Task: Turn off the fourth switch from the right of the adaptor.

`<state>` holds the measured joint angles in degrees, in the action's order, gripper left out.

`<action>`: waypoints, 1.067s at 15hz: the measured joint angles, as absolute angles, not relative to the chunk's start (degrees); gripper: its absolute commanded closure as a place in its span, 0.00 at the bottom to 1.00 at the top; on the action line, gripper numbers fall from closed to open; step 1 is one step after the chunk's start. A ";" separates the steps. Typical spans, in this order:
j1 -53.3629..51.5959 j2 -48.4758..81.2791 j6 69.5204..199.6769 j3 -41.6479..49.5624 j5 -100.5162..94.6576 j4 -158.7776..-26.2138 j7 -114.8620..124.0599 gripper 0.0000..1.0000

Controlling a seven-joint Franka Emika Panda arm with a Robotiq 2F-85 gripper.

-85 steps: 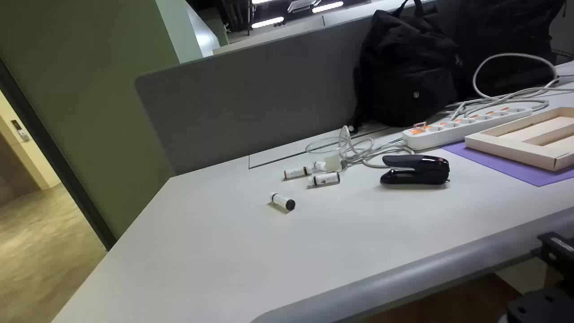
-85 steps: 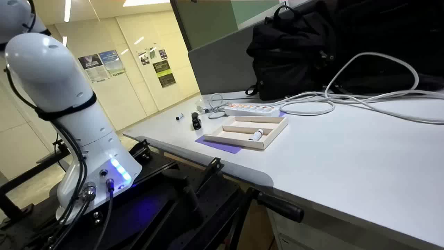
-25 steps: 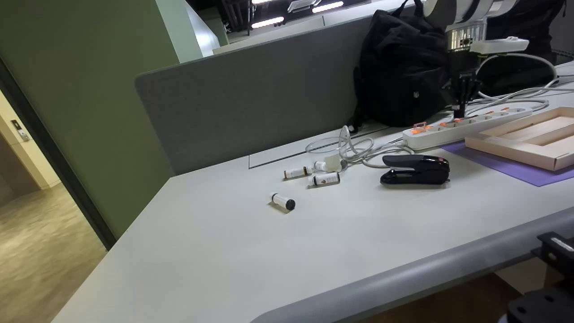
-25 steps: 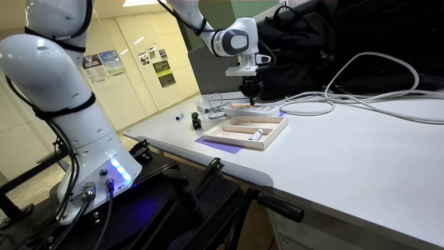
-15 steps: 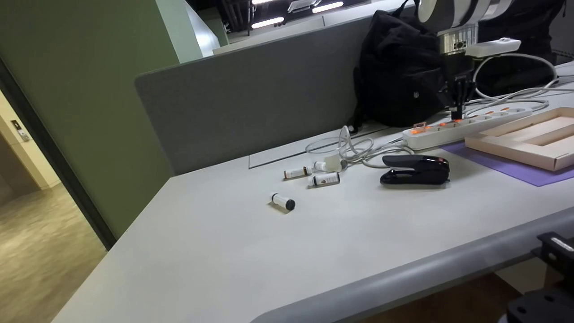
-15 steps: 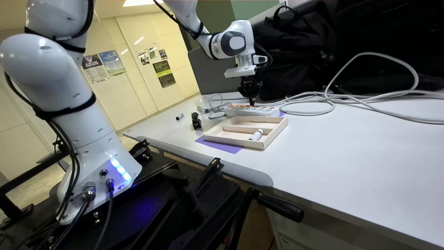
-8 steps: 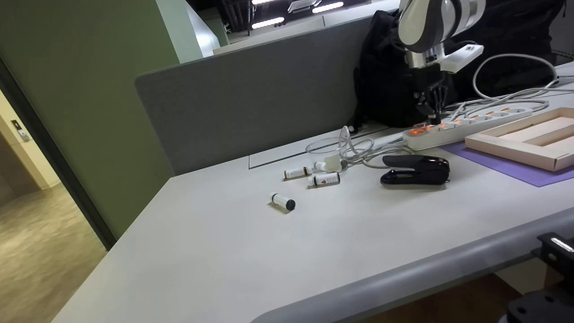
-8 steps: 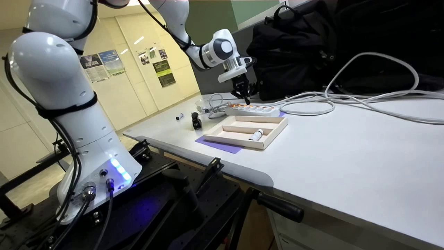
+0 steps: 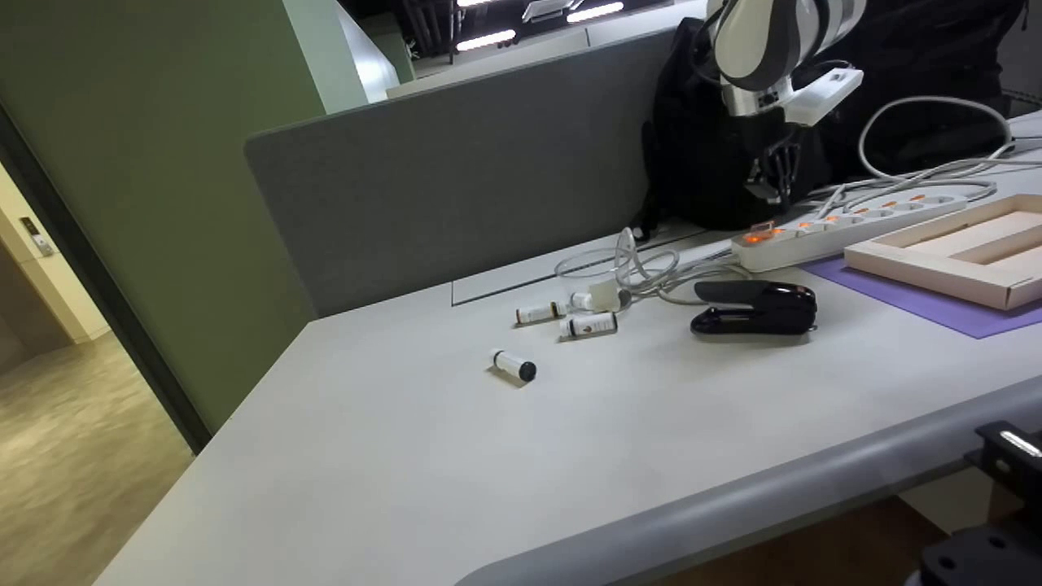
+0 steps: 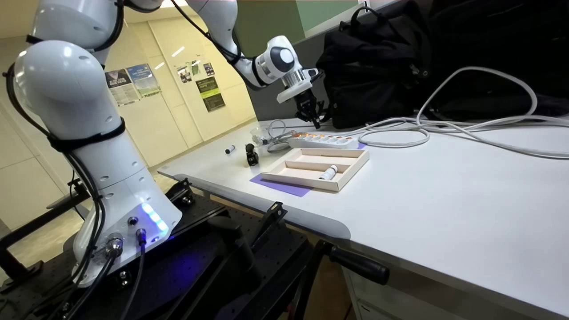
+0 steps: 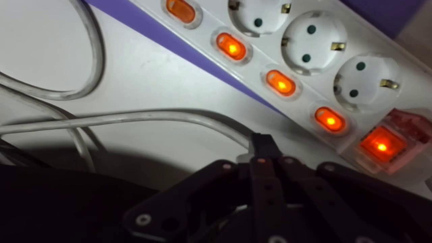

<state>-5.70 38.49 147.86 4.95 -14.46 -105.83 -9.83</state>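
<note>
The white adaptor (image 11: 249,67) lies on the desk and shows in both exterior views. Seen from the wrist, its red square switch (image 11: 383,144) glows, as do the three oval switches (image 11: 280,83) beside it. A further oval switch (image 11: 181,10) at the top is unlit orange. That view cuts off the strip's far end, so I cannot tell which is fourth from the right. My black gripper (image 11: 266,143) is shut, with nothing seen in it. Its tips hang beside the strip's switch side, apart from the switches. In both exterior views the gripper (image 10: 316,124) is tilted just above and behind the adaptor.
Loose white cords (image 11: 152,116) run behind the adaptor. A black backpack (image 10: 364,66) stands close behind the gripper. In front are a wooden tray (image 9: 928,273) on a purple sheet (image 10: 280,186), and a black stapler (image 9: 753,308). Several small vials (image 9: 590,325) lie beyond.
A second ago my shut gripper stood upright with its tips at the strip's switches. It has since moved toward the square-switch end, tilted, and risen off the adaptor.
</note>
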 measured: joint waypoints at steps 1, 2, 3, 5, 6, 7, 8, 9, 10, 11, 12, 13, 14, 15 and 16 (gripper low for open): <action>-5.11 37.50 146.81 5.00 -14.26 -105.79 -9.71 1.00; -4.41 36.50 145.34 5.01 -13.81 -105.77 -9.68 1.00; -3.59 35.55 143.63 5.00 -13.20 -105.75 -9.69 1.00; -1.86 34.39 140.43 4.89 -11.78 -105.61 -9.75 1.00; -0.98 34.27 139.02 4.72 -10.91 -105.42 -9.84 1.00; -0.17 34.38 137.77 4.46 -9.96 -105.17 -9.90 1.00; 0.57 34.61 136.63 4.11 -9.00 -104.91 -9.95 1.00; 1.17 34.98 135.54 3.77 -8.07 -104.60 -9.99 1.00; 1.67 35.47 134.52 3.41 -7.26 -104.24 -10.01 1.00; 2.04 36.03 133.68 3.08 -6.54 -103.88 -10.01 1.00; 2.33 36.64 133.00 2.74 -5.93 -103.47 -10.01 1.00; 2.50 37.24 132.45 2.48 -5.37 -103.06 -10.01 1.00; 2.59 37.83 131.96 2.26 -4.94 -102.72 -10.01 1.00; 2.65 38.33 131.72 2.06 -4.47 -102.46 -10.01 1.00; 2.69 38.83 131.69 1.88 -4.18 -102.21 -10.01 1.00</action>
